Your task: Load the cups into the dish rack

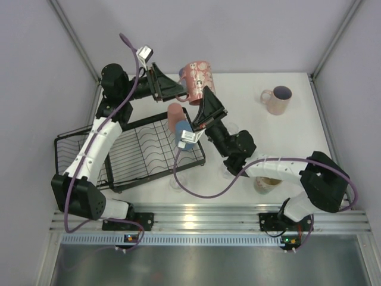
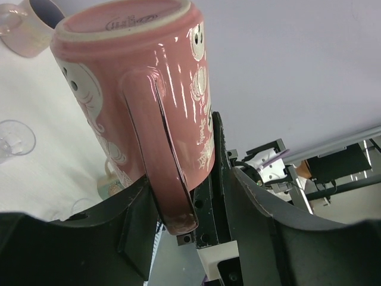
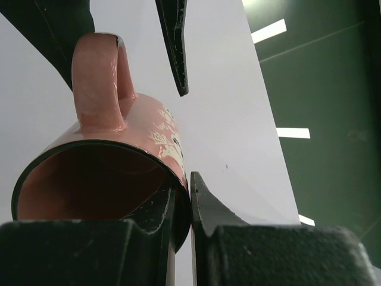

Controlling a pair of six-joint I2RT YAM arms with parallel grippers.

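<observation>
A pink mug (image 1: 196,75) with white ghost prints hangs in the air above the table's far side, tilted with its base up. My right gripper (image 1: 207,98) is shut on its rim (image 3: 178,179), one finger inside and one outside. My left gripper (image 1: 178,90) is open around the mug's handle (image 2: 161,161); the handle lies against one finger, with a gap to the other. The black wire dish rack (image 1: 128,182) sits at the left. A salmon tumbler (image 1: 175,113) and a blue tumbler (image 1: 186,136) stand at its right end.
A pale pink mug (image 1: 277,99) stands at the back right. A cream mug (image 1: 265,183) sits partly under my right arm. Clear glasses stand near the rack's front corner (image 1: 177,180) and beside my right arm (image 1: 232,128). Walls close in the table's far side.
</observation>
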